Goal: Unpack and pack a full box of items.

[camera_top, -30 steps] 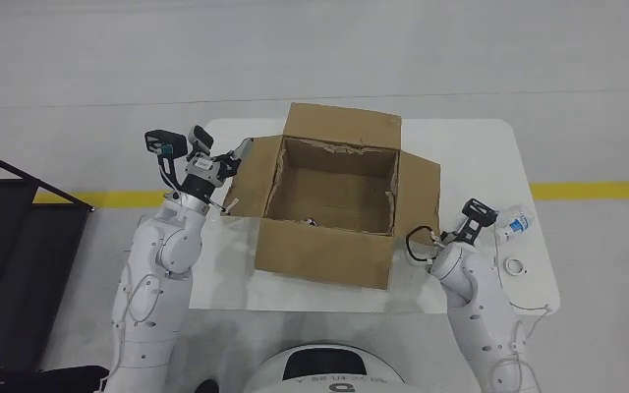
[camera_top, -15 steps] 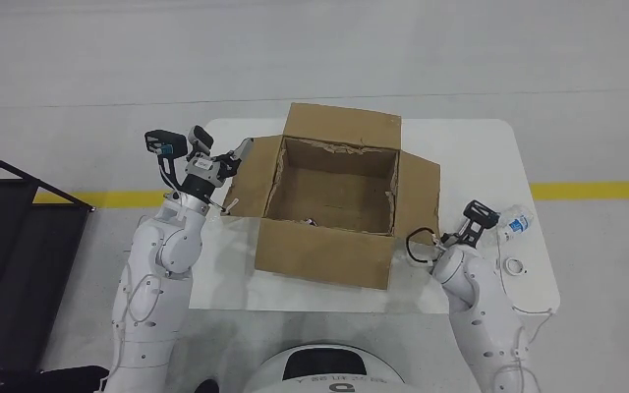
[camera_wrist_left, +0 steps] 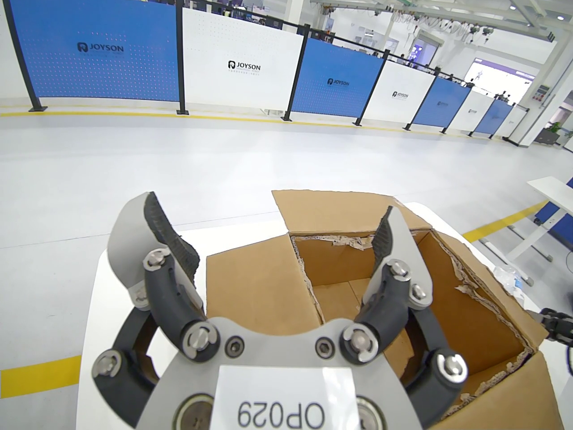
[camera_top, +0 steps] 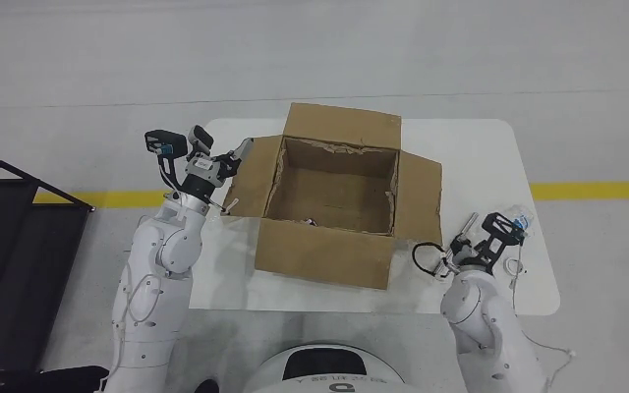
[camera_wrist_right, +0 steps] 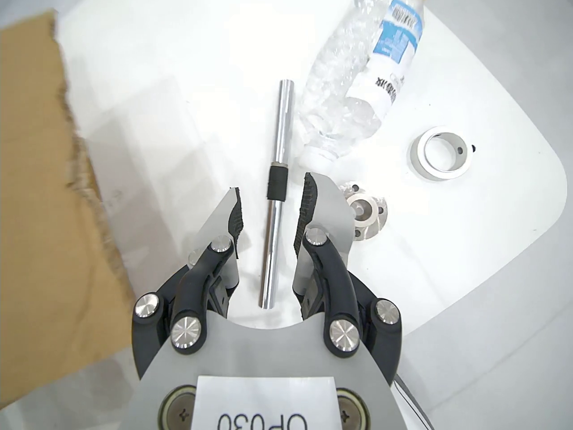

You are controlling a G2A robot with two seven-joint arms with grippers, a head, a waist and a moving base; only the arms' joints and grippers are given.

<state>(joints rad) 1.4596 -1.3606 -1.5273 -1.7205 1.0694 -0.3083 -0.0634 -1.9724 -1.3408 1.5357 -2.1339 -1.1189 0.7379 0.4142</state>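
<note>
An open cardboard box (camera_top: 324, 251) stands mid-table with its flaps spread; its inside (camera_wrist_left: 447, 315) looks nearly bare. My left gripper (camera_top: 234, 154) hangs open (camera_wrist_left: 273, 230) above the box's left flap, holding nothing. To the right of the box, my right gripper (camera_top: 488, 233) is open (camera_wrist_right: 271, 187) and points down over a metal rod (camera_wrist_right: 281, 127) with a black band. The rod lies on the table between the fingertips, apart from both. A crushed clear bottle (camera_wrist_right: 358, 82) lies beside the rod.
A metal ring (camera_wrist_right: 443, 152) and a small metal flange (camera_wrist_right: 367, 210) lie on the white table (camera_wrist_right: 179, 46) close to my right gripper. The box's right flap (camera_wrist_right: 40, 181) is just beside it. The rounded table corner is close by.
My right gripper has risen a little and opened over the rod. The left arm has stayed still.
</note>
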